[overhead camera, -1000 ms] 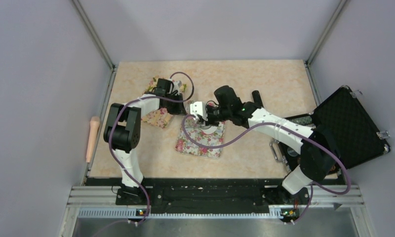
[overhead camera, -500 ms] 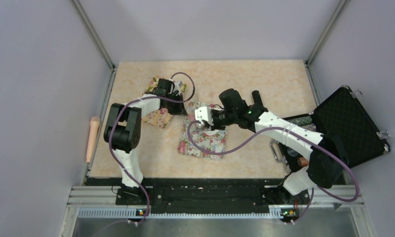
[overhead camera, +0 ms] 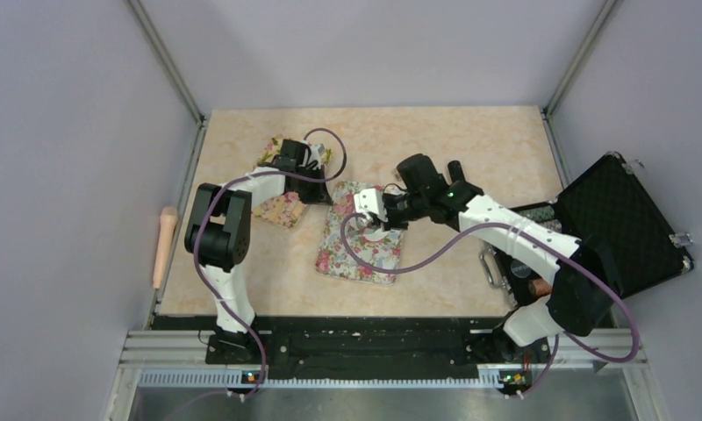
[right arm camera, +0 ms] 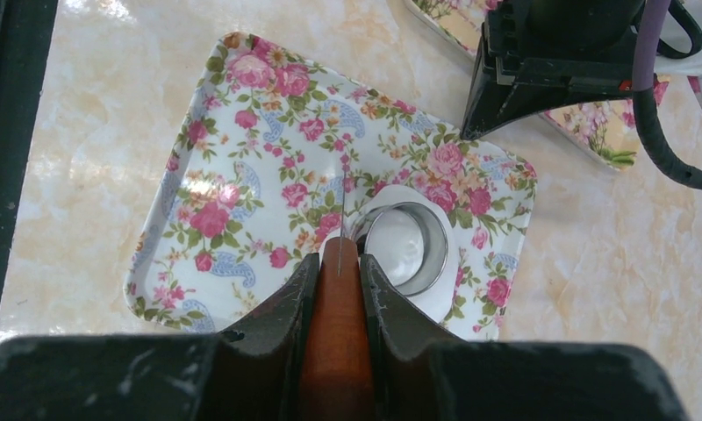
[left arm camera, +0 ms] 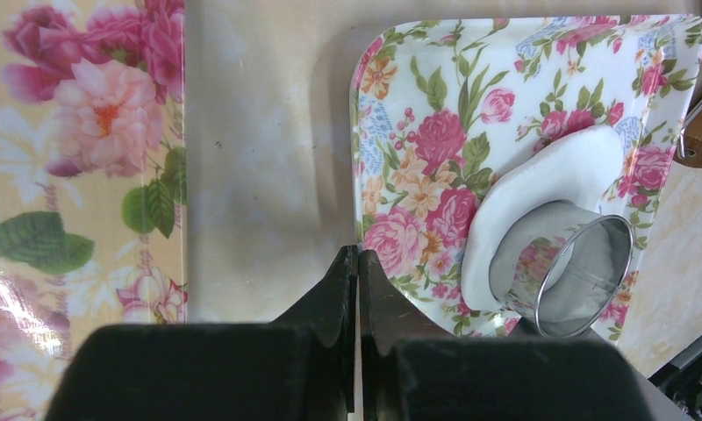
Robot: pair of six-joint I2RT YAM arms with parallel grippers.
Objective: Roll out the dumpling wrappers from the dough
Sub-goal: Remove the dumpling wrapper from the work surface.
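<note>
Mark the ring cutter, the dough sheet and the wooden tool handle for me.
ring cutter (left arm camera: 527,247): left wrist view, outer metal wall.
dough sheet (left arm camera: 554,171): left wrist view, bare white top.
wooden tool handle (right arm camera: 334,351): right wrist view, middle of shaft.

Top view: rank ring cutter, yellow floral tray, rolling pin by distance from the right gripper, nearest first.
1. ring cutter: just beyond the right gripper, on the pink floral tray.
2. yellow floral tray: further left, next tray over.
3. rolling pin: farthest, at the far left.
</note>
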